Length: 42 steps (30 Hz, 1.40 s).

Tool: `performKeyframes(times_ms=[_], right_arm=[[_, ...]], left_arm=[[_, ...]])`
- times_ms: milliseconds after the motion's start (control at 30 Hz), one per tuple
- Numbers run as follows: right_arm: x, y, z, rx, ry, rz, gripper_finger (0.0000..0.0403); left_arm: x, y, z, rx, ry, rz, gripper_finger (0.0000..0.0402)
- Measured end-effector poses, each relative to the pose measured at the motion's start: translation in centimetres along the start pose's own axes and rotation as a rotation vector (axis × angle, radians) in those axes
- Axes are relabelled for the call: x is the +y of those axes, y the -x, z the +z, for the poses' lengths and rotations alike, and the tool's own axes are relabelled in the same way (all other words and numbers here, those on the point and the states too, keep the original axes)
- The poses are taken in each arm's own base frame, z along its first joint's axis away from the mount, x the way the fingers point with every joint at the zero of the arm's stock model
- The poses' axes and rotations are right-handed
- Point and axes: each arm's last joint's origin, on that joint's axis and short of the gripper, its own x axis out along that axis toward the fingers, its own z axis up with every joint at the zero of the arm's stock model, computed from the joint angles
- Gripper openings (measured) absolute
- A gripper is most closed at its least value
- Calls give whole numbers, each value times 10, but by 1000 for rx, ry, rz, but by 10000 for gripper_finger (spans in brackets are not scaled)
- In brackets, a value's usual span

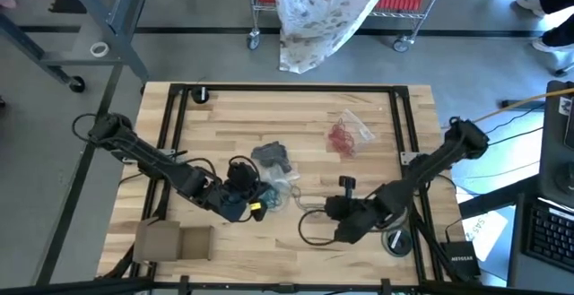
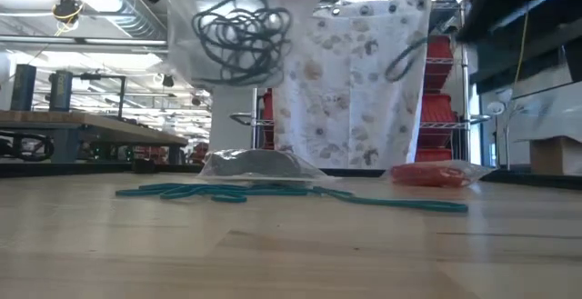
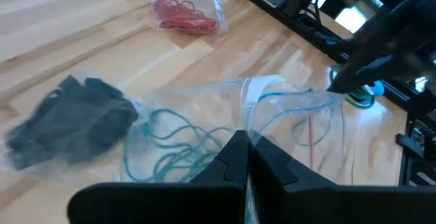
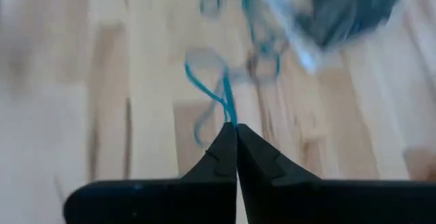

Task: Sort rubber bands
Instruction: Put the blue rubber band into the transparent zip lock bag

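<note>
A clear plastic bag [image 3: 204, 125] holding teal rubber bands [image 3: 174, 149] sits at my left gripper [image 3: 246, 149], which is shut on it near the table's middle [image 1: 249, 198]. In the low view this bag [image 2: 238, 35] hangs raised above the table. My right gripper [image 4: 236, 132], to the right of the bag [image 1: 330, 209], is shut on one teal band [image 4: 225, 94]. More teal bands [image 2: 273, 192] lie loose on the wood. A bag of dark grey bands [image 1: 272, 157] and a bag of red bands [image 1: 345, 137] lie flat farther back. My left gripper pinches the clear bag by a bunched part of its film [image 3: 249, 118] between its two shut fingers. The bag spreads out ahead of the fingers with the teal bands inside; in the low view it hangs clear of the table. My right gripper pinches a single teal band [image 4: 229, 115] between its fingertips. The band runs forward from the tips as a thin loop toward the bag and the other teal bands.
A flat cardboard box [image 1: 175, 241] lies at the near left. A tape roll [image 1: 395, 241] sits near the right arm's base. Black frame rails [image 1: 287, 89] border the table.
</note>
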Motion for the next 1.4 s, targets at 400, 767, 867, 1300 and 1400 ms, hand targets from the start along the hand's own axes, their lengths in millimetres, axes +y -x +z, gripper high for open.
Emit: performKeyframes(times_ms=[400,767,867,1300,1400], right_arm=[[25,51,56,-472,175,177,1],[34,29,75,-625,409,93,1],[30,19,70,-540,465,61,1],[22,11,54,-371,363,-12,1],[25,16,64,-478,327,11,1]], left_arm=[[-16,-37,-17,-16,89,-54,0],[-29,-34,-14,-1,114,-205,0],[-29,-33,-15,25,110,-224,0],[-31,-23,-10,22,110,-256,0],[-30,-24,-10,25,108,-248,0]])
